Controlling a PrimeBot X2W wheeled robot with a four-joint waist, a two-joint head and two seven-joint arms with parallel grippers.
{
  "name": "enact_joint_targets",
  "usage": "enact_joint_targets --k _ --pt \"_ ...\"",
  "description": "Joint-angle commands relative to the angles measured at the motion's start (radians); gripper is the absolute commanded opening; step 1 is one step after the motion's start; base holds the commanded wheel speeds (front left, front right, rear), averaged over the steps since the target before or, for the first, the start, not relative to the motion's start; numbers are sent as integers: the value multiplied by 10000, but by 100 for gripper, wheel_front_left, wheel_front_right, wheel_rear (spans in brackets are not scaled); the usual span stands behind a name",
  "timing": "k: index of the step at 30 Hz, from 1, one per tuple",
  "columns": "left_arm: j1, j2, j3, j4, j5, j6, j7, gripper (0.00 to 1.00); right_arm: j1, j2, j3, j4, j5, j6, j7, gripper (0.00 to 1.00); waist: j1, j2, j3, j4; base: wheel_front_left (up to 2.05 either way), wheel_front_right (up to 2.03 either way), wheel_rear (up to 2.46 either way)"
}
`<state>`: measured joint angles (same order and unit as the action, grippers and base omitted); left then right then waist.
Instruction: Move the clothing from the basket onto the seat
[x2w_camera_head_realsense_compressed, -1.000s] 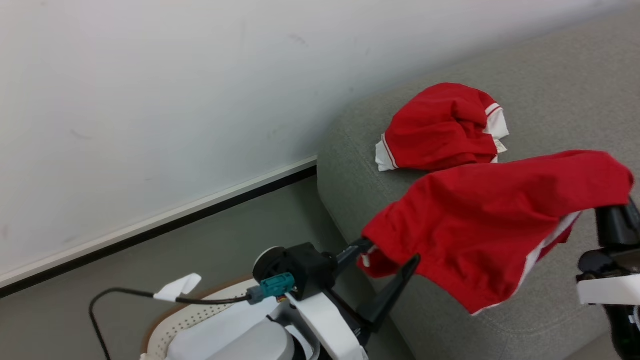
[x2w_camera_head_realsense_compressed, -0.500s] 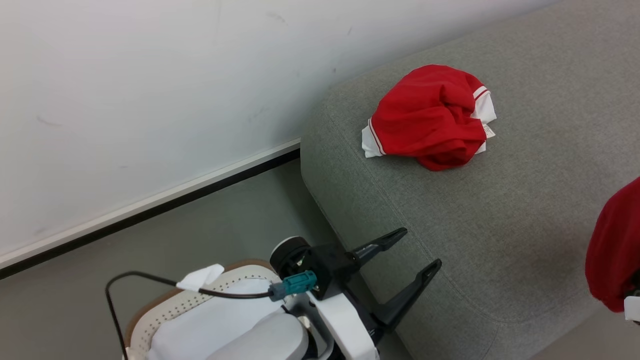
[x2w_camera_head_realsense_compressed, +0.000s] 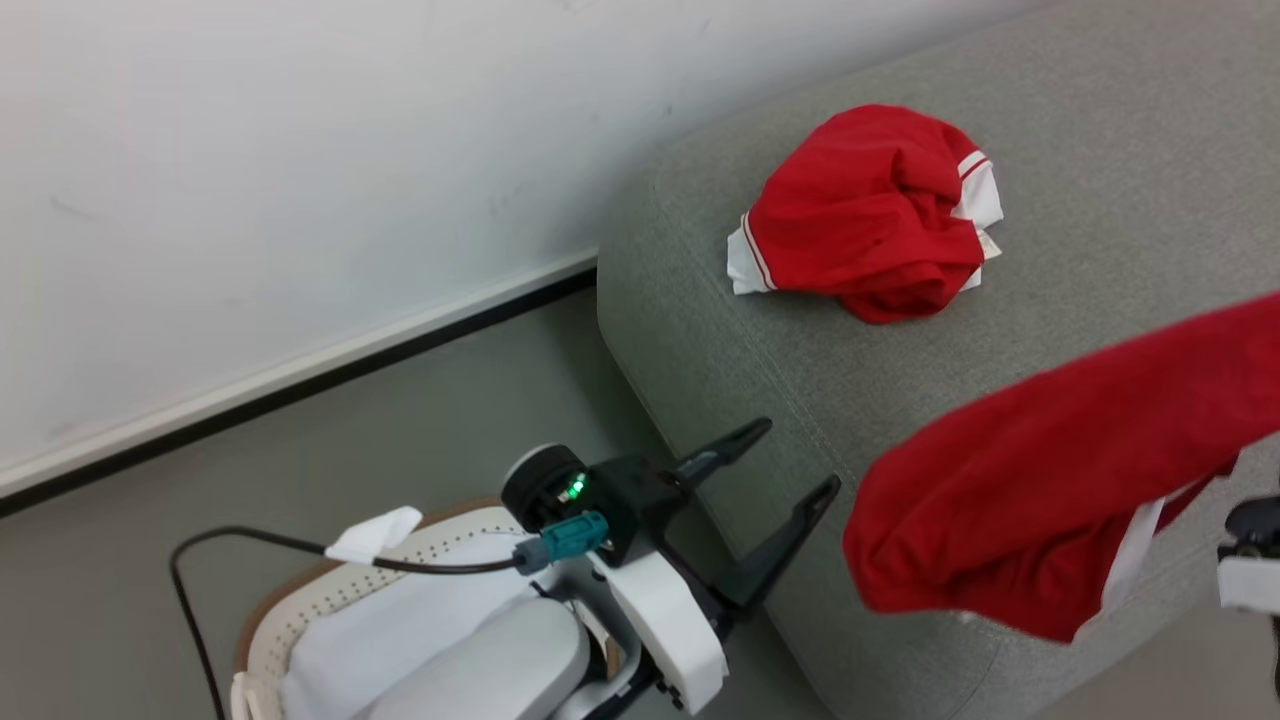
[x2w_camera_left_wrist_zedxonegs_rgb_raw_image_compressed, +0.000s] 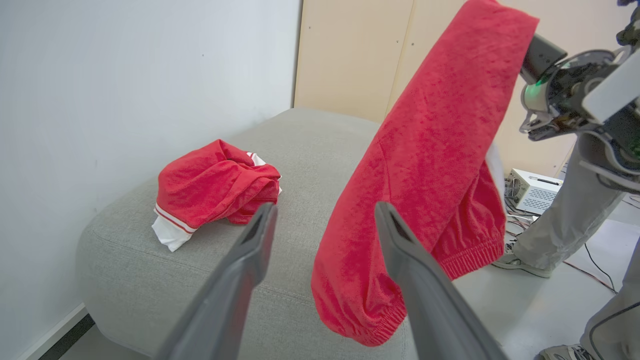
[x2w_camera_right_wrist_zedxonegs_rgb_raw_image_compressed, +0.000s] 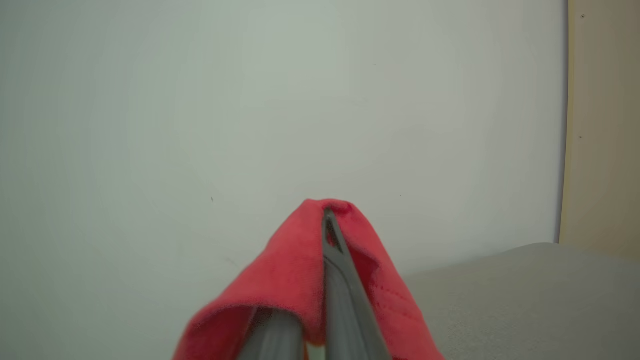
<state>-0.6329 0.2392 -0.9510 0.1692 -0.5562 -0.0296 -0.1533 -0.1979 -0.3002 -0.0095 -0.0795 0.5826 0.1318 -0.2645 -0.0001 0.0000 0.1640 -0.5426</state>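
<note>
Clothing (x2w_camera_right_wrist_zedxonegs_rgb_raw_image_compressed: 285, 270), pinched between closed right fingers (x2w_camera_right_wrist_zedxonegs_rgb_raw_image_compressed: 342, 300)

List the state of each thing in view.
left gripper: open, empty.
right gripper: shut on hanging red garment.
hanging red garment: held aloft, dangling loose.
crumpled red garment: lying on seat.
basket: upright, inside mostly hidden.

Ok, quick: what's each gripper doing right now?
Left gripper: open, holding nothing.
Right gripper: shut on a red garment, which hangs above the seat.
</note>
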Motion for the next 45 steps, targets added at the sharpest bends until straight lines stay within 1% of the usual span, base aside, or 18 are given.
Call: enact_joint_targets --k 1,4,11,16,17,18,19,22,25,28,33,38,40,42,43,45 --pt "-158 157 54 -71 185 86 67 100 -376 -126 73 62 108 -23 5 0 1 0 238 1 0 0 0" --pt "-326 376 175 -275 250 224 261 100 -1148 -329 216 225 280 -23 5 0 1 0 729 37 0 0 0" --pt "-1045 815 256 -762 452 227 875 100 -2833 -1223 84 1000 353 -23 7 0 1 0 2312 635 0 0 0" --pt "-1517 1120 323 -1068 632 235 1278 100 -3866 -1749 -536 1604 528 -23 7 0 1 0 3362 943 0 0 0" --pt "-1586 1186 342 -1113 648 248 1328 100 -4042 -1873 -646 1773 558 -23 9 0 1 0 3520 991 0 0 0" --pt "-1674 1226 362 -1167 685 267 1419 100 -4182 -2142 -749 1975 325 -23 9 0 1 0 3697 1046 0 0 0" --pt "-1740 1239 365 -1220 721 271 1470 100 -4343 -2268 -849 2207 265 -23 4 0 1 0 3841 1105 0 0 0" --pt "-1908 1342 371 -1356 813 287 1617 100 -4891 -2536 -1115 2984 165 -23 9 0 1 0 4231 1283 0 0 0" --pt "-2011 1453 388 -1455 854 330 1715 100 -5395 -2609 -1238 3929 313 -23 9 0 1 0 4532 1454 0 0 0" --pt "-2069 1531 401 -1560 900 360 1787 100 -5822 -2848 -778 5176 235 -23 109 0 1 0 4773 1623 0 0 0" --pt "-2108 1632 429 -1638 875 411 1788 100 -6389 -3085 153 7201 25 -23 671 0 1 0 4992 1872 0 0 0" --pt "-2096 1584 447 -1612 807 477 1645 100 -6819 -3246 932 8906 225 -23 1283 0 1 0 5016 2024 0 0 0" --pt "-2040 1568 447 -1567 762 475 1596 100 -6890 -3138 1249 9412 424 -23 1647 0 1 0 4970 2046 0 0 0" --pt "-1968 1559 455 -1514 704 484 1551 100 -6983 -3175 1515 9806 694 -23 1962 0 1 0 4898 2056 0 0 0" --pt "-1968 1559 455 -1514 704 484 1551 100 -6983 -3175 1515 9806 694 -23 1962 0 1 0 4898 2056 0 0 0" --pt "-1906 1557 461 -1461 660 512 1508 100 -6984 -3131 1839 10025 918 -23 2279 0 1 0 4804 2047 0 0 0"
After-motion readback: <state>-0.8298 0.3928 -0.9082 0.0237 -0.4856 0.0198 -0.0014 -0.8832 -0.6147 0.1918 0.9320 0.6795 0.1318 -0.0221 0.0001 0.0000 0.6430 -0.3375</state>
